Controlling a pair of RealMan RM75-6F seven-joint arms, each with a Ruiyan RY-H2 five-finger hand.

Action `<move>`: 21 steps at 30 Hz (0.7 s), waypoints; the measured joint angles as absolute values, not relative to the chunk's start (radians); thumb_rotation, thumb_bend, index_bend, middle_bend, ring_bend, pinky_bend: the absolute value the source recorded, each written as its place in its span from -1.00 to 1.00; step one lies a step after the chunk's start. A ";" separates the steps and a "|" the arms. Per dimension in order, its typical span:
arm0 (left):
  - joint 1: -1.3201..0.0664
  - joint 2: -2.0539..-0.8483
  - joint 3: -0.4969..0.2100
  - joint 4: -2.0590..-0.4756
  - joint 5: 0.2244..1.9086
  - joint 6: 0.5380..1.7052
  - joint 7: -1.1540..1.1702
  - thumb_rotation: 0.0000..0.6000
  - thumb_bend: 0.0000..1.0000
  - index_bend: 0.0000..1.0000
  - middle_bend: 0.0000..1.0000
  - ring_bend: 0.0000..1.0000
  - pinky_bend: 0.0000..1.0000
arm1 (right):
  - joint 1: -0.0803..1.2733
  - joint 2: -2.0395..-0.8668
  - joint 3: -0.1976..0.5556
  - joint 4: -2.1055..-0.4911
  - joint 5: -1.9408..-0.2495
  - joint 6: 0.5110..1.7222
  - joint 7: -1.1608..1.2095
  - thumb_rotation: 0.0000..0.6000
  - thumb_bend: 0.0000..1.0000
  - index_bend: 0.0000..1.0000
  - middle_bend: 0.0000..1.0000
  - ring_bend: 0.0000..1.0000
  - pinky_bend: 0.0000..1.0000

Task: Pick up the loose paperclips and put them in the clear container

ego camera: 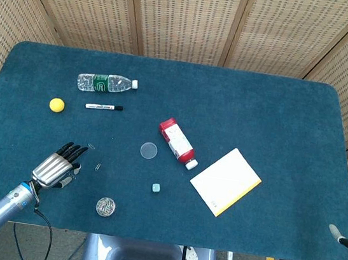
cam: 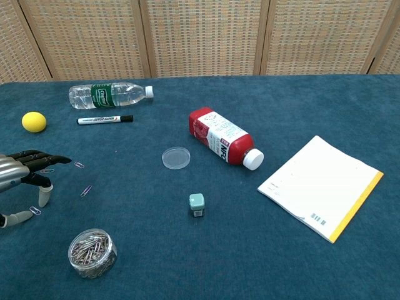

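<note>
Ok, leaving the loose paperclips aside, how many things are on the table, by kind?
Bottles: 2 (clear water bottle, red bottle)
Marker: 1
Yellow ball: 1
Notepad: 1
Clear round lid: 1
Clear container of paperclips: 1
Small green block: 1
Total: 8

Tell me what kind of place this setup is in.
Probably a robot test or lab workspace, not a home. A table covered in dark blue felt stands before woven screen panels, and unrelated items such as a water bottle, marker and notepad are laid out across it.
</note>
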State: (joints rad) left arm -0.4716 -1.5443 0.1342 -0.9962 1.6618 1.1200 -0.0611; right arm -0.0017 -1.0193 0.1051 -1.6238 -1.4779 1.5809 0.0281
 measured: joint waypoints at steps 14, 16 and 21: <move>-0.471 -1.557 0.136 -0.988 1.657 1.110 -0.064 1.00 -0.23 0.18 -1.00 -1.00 -1.00 | 0.000 -1.019 0.106 -1.623 -1.476 1.577 0.031 1.00 -1.00 -1.00 -1.00 -1.00 -1.00; -0.471 -1.558 0.135 -0.987 1.657 1.111 -0.062 1.00 -0.23 0.21 -1.00 -1.00 -1.00 | 0.000 -1.019 0.105 -1.623 -1.476 1.578 0.031 1.00 -1.00 -1.00 -1.00 -1.00 -1.00; -0.470 -1.558 0.134 -0.986 1.655 1.113 -0.060 1.00 -0.22 0.23 -1.00 -1.00 -1.00 | -0.001 -1.018 0.105 -1.623 -1.477 1.579 0.032 1.00 -1.00 -1.00 -1.00 -1.00 -1.00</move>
State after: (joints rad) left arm -0.4699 -1.5585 0.1340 -0.9856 1.6550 1.1126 -0.0602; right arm -0.0008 -1.0183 0.1053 -1.6228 -1.4773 1.5793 0.0322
